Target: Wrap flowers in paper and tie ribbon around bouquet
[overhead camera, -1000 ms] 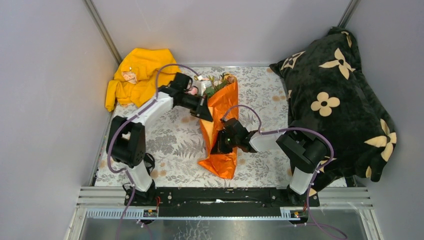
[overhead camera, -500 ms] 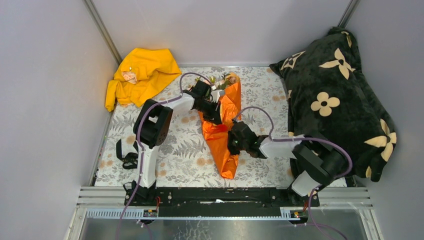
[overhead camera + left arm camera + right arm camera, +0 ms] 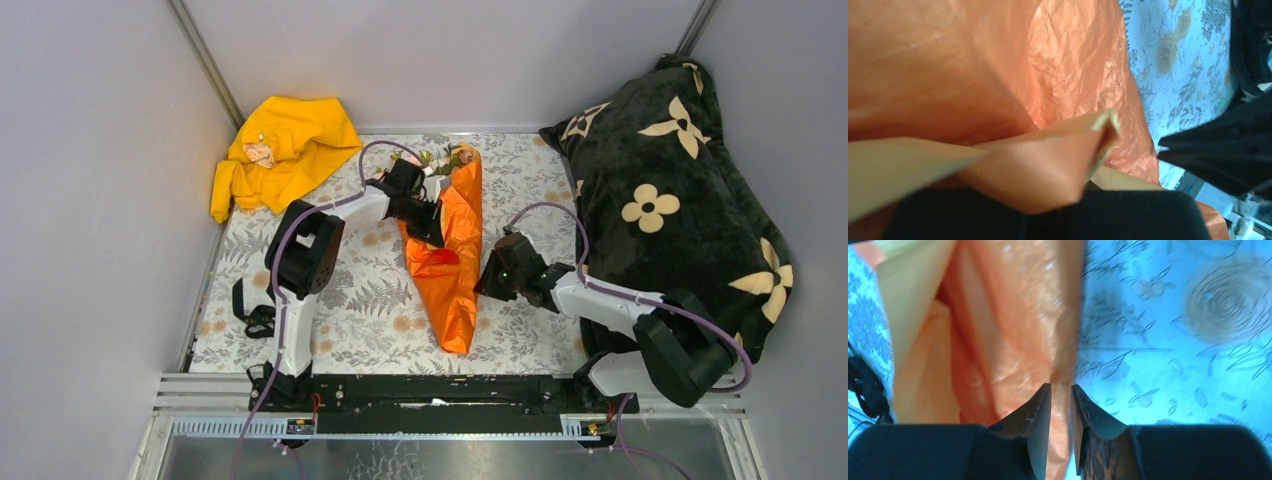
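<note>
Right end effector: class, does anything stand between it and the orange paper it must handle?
Nothing visible does. In the right wrist view the right end effector has its tips slightly parted right at the edge of the paper, with only bare tablecloth beside them.

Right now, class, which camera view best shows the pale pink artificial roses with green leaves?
The top external view: the pale pink artificial roses poke from the far end of the creased orange wrapping paper. Both wrist views show the paper but no roses.
</note>
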`<state>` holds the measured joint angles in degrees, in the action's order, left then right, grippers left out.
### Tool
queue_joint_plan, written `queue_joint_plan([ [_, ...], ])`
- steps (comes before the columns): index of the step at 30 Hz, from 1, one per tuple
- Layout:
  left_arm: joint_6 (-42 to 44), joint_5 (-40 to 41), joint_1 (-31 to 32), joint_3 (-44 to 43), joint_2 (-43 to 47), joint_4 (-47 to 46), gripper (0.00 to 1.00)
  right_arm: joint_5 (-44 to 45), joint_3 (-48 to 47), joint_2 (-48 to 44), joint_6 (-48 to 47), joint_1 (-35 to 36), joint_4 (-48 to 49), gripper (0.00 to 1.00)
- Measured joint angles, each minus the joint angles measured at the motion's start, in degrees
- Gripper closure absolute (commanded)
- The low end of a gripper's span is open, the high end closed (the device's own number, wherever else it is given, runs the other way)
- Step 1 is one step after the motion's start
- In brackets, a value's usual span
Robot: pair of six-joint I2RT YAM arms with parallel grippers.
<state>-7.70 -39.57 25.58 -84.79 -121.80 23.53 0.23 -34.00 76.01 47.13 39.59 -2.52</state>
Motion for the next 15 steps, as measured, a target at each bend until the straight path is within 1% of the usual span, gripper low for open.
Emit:
queue_joint_plan([
  [2,0.0,0.9,0.4,0.0,1.0,0.1,1.0,-2.6,0.0,2.7,-2.5,-3.7,1.3,0.81],
  [4,0.1,1.7,1.0,0.0,2.5,0.1,1.0,-5.2,-0.4,6.8,-4.9,-5.7,2.6,0.85],
  [7,0.1,2.5,3.1,0.0,6.6,0.1,1.0,-10.3,-2.4,11.7,-7.2,-6.2,6.3,0.89],
  [10,-0.1,2.5,5.0,-0.4,9.0,0.1,1.0,-13.6,-3.1,14.4,-8.2,-6.2,9.8,0.9],
  [15,-1.3,1.7,7.7,-4.0,8.6,-0.4,1.0,-16.5,-3.2,16.3,-8.8,-6.2,13.2,0.92],
])
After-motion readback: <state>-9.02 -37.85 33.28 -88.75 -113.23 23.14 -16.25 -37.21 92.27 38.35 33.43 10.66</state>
